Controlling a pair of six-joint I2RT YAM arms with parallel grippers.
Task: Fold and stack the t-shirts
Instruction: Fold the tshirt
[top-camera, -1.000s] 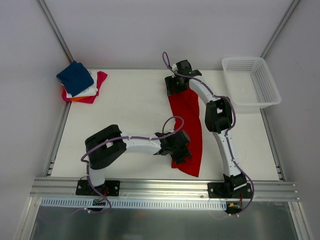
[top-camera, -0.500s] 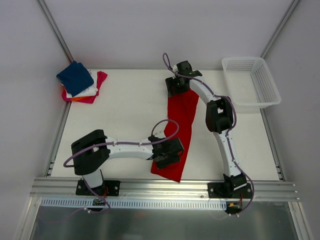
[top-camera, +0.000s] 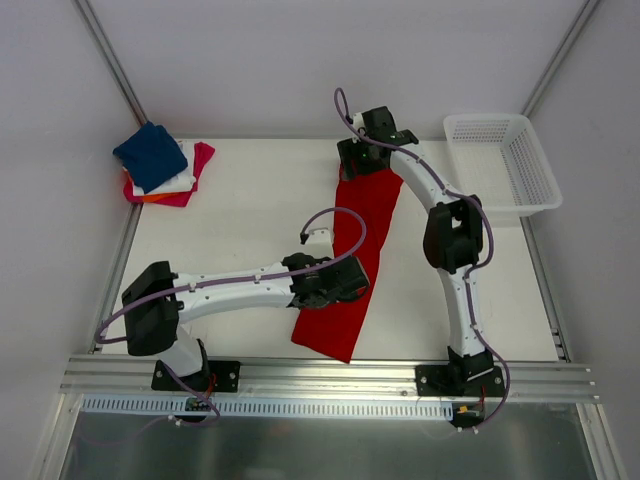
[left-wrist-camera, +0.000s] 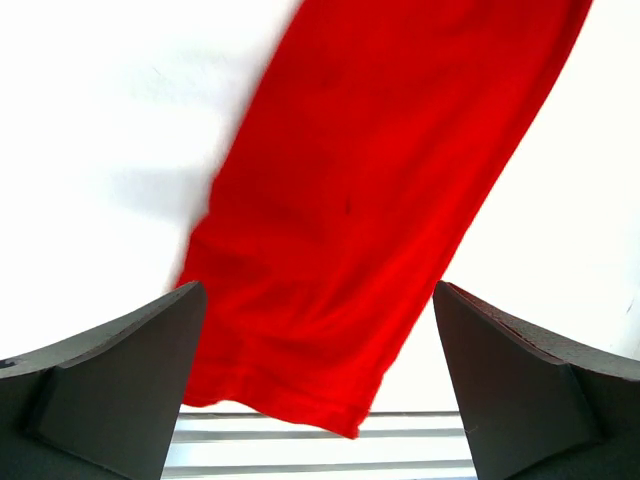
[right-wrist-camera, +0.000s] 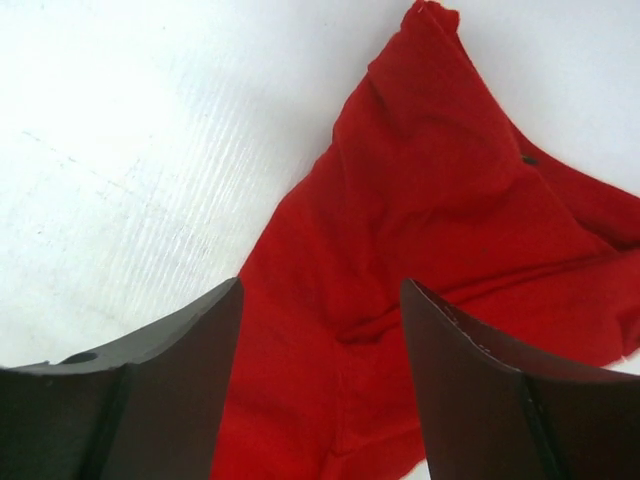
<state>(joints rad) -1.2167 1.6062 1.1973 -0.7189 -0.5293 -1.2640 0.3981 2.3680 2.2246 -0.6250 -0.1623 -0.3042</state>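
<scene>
The red shirt lies in a long band on the table. The left gripper is over its near end, jaws spread wide and empty. The right gripper hangs above the far end, jaws part open with the cloth below them; it does not pinch the cloth. The folded shirts sit stacked in the far left corner.

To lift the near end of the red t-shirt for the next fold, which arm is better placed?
Left. The left end effector is open over that end of the red t-shirt; the right end effector sits at the far end.
</scene>
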